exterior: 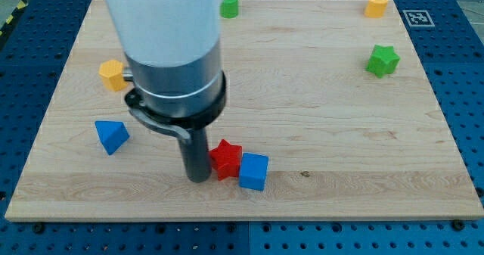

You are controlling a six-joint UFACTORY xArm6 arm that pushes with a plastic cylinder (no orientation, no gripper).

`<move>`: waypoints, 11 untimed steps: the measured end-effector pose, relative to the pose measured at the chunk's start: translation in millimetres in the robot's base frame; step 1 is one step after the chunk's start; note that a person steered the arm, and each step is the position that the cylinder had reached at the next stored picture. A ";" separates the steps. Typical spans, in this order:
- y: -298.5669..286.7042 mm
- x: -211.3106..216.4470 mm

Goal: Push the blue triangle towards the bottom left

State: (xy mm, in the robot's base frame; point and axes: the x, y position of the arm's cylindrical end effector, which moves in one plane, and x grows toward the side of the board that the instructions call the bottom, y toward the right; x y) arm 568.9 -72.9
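The blue triangle (112, 136) lies near the view's left edge of the wooden board (325, 111), low down. My tip (198, 177) is on the board to the triangle's right and slightly lower, well apart from it. The tip stands right against the left side of a red star (225, 159). A blue cube (254, 171) touches the star's right side.
A yellow block (113, 74) sits above the triangle, partly behind the arm. A green block (229, 4) is at the top middle, a yellow block (376, 4) at the top right, and a green star (383, 60) below it. An ArUco tag (417, 17) marks the top right corner.
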 end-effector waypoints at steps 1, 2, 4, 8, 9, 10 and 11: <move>-16.3 -41.1; -20.5 -72.5; -97.4 -74.3; -165.3 -52.7; -165.3 -41.2; -165.3 -22.3; -165.3 -10.7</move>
